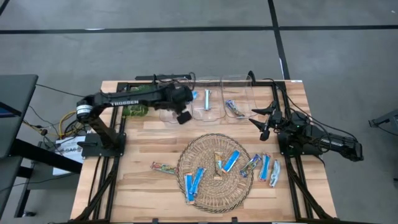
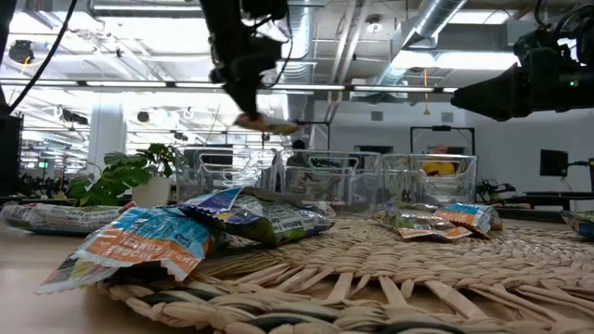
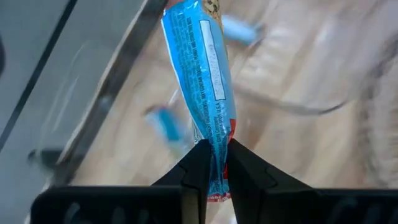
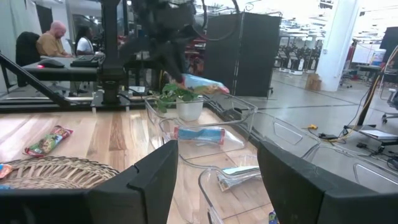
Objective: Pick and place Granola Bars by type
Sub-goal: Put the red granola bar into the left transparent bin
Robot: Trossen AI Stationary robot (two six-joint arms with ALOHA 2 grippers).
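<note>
Left tool (image 3: 214,163) clamped on blue bar (image 3: 202,81), held over clear bins (image 1: 208,106); right tool (image 1: 264,121) idle, fingers apart, beside bins.

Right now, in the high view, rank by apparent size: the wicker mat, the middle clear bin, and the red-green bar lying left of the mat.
1. Wicker mat, by far the largest.
2. Middle clear bin, clearly smaller than the mat.
3. Red-green bar, smallest, a thin strip on the bare table.
</note>
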